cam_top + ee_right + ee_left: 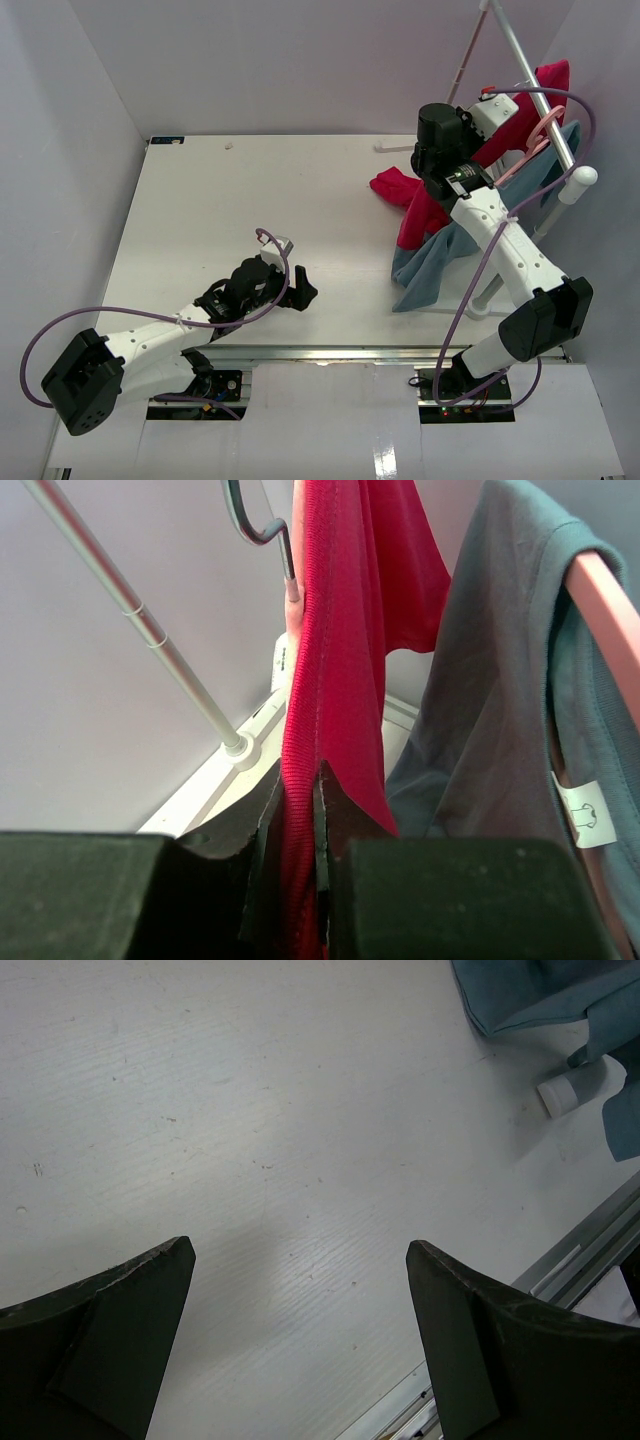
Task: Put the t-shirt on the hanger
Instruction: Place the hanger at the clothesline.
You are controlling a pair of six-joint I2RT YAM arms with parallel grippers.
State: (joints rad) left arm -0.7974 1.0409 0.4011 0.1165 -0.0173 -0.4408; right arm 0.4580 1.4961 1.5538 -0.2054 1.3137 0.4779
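Overall, white table (250, 190), pale walls (300, 60), red t-shirt (410, 200)

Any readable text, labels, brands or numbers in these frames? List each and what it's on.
No legible text in any view.
White tag on the blue-grey garment: small dark mark, too small to read.
Dark plate on the right arm near its wrist: markings blurred, unreadable.

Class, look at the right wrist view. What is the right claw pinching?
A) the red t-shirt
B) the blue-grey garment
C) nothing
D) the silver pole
A: the right claw is shut on a fold of the red t-shirt.
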